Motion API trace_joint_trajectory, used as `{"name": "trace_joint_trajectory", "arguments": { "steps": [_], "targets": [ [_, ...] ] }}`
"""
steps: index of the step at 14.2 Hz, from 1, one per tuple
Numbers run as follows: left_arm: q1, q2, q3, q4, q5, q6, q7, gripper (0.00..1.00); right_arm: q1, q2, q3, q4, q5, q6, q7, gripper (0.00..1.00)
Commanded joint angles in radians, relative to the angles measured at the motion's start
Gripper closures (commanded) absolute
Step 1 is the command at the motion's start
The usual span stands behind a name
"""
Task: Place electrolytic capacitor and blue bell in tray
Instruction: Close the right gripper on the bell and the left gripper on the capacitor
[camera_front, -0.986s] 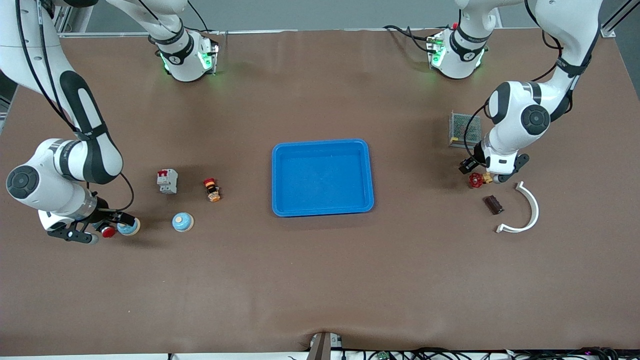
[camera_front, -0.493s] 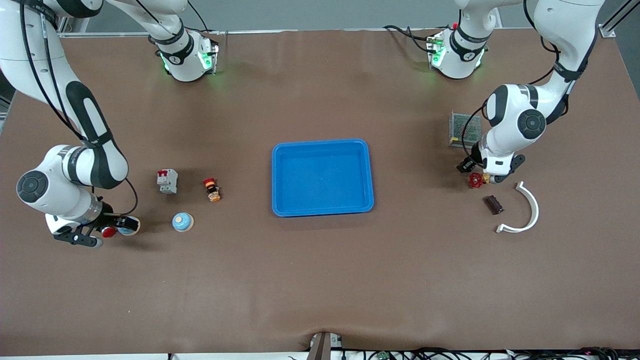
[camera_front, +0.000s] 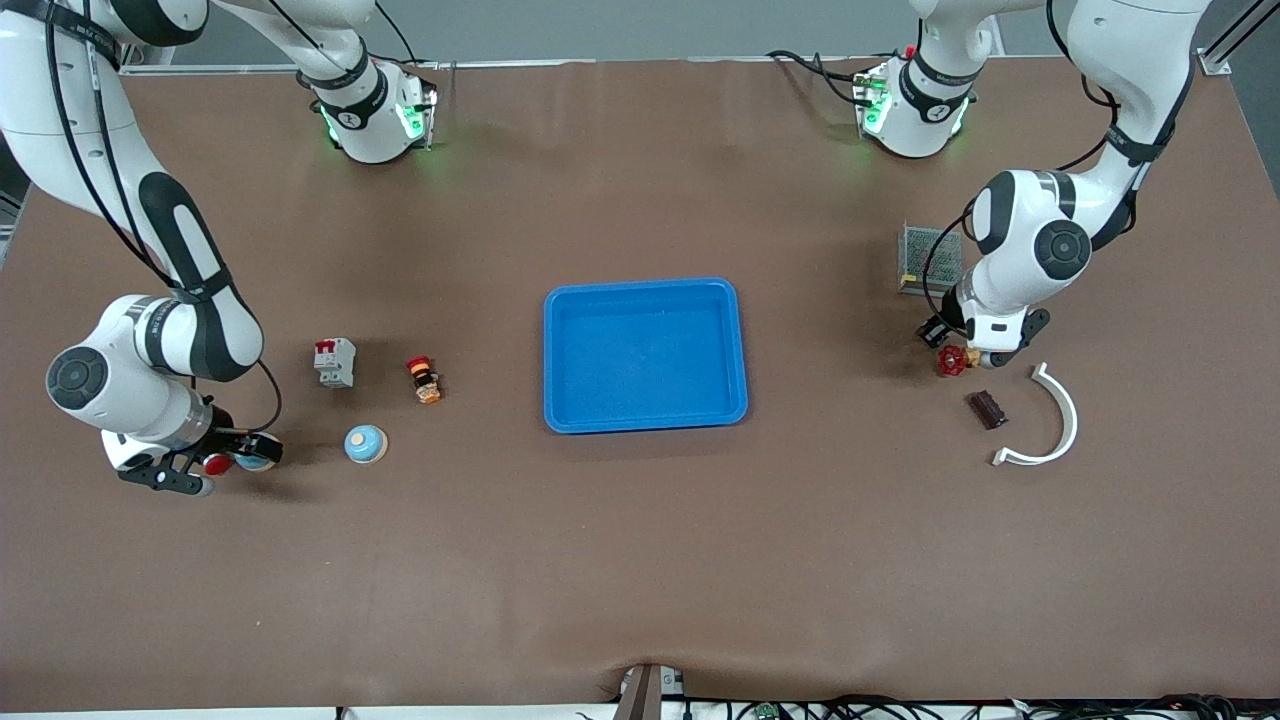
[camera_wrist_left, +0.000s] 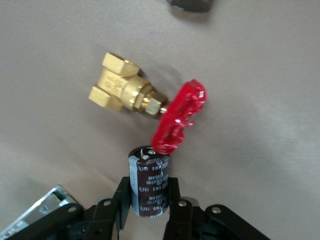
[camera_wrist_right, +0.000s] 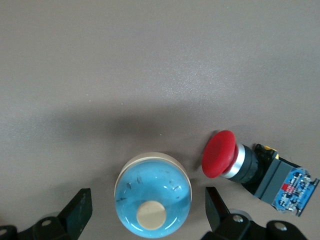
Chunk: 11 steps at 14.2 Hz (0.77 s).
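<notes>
Left gripper (camera_wrist_left: 147, 200): jaws closed on the electrolytic capacitor (camera_wrist_left: 148, 181), a dark brown cylinder, pinched on both sides. In the left wrist view it sits at lower centre of the frame, its top end touching or just short of the red handwheel of a brass valve (camera_wrist_left: 150, 107); contact cannot be told. In the front view this gripper (camera_front: 950, 345) is at centre right, low over the bench (camera_front: 640, 560), with the valve (camera_front: 955, 360) beside it.

Right gripper (camera_wrist_right: 150, 220): jaws wide open, straddling a blue bell (camera_wrist_right: 153, 196) with a cream knob; neither finger touches it. A red pushbutton switch (camera_wrist_right: 250, 167) lies just beside the bell. In the front view this gripper (camera_front: 215, 460) is at lower left.

A second blue bell (camera_front: 365, 443) stands left of centre, apart from both grippers.

Tray (camera_front: 645, 290): centre of the front view, nothing in it.
</notes>
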Motion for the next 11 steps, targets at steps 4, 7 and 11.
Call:
{"name": "trace_joint_trajectory", "arguments": {
  "steps": [4, 7, 11],
  "targets": [
    [-0.151, 0.009, -0.078, 0.148, -0.009, -0.023, -0.389, 1.00, -0.017, 0.027, 0.013, 0.014, -0.010, 0.034, -0.001, 0.16],
    [-0.286, 0.047, -0.077, 0.298, -0.006, -0.129, -0.584, 1.00, -0.016, 0.027, 0.013, 0.013, -0.007, 0.034, 0.007, 0.94],
    [-0.429, 0.124, -0.074, 0.430, 0.001, -0.161, -0.766, 1.00, -0.003, 0.006, 0.015, 0.011, -0.007, 0.000, 0.004, 1.00]
  ]
}}
